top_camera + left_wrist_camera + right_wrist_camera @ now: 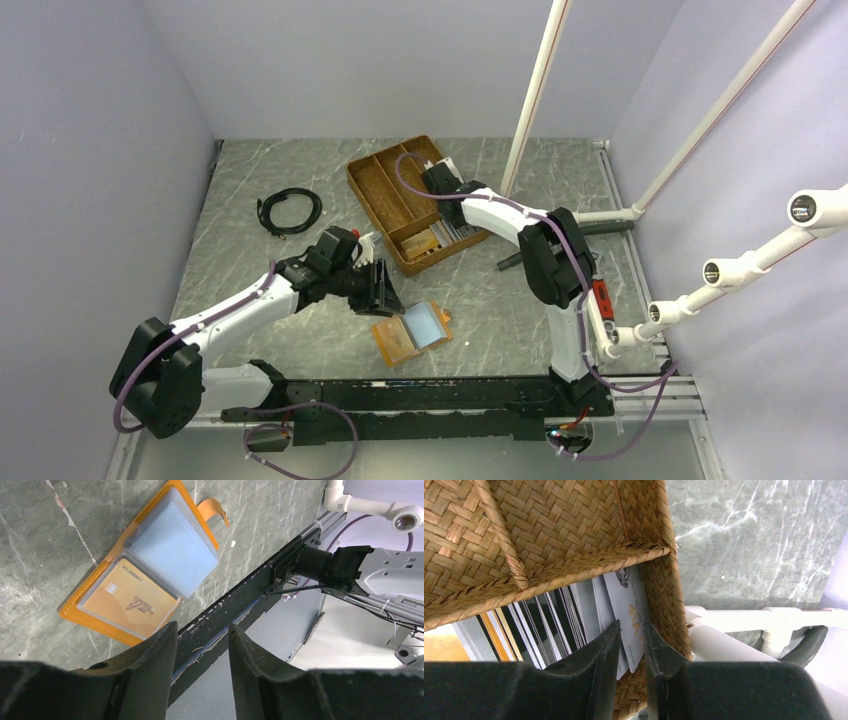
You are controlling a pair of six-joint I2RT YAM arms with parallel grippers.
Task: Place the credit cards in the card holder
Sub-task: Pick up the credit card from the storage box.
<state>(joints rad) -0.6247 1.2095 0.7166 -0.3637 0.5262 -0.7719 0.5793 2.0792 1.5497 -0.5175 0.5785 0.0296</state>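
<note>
Silver card (628, 605), on edge against the tray (665, 600) wall, sits between narrowed fingers of the right gripper (631, 641), grip uncertain; the left gripper (202, 647) hangs half-open, empty.

A grey-green marbled table top (480, 300) lies under the left gripper (202, 627) and the right gripper (631, 627). 3 plain pale walls (380, 60) close it in, the back one beyond both grippers. 2 white poles (538, 90) rise right of the right gripper. The light is soft and even.
</note>
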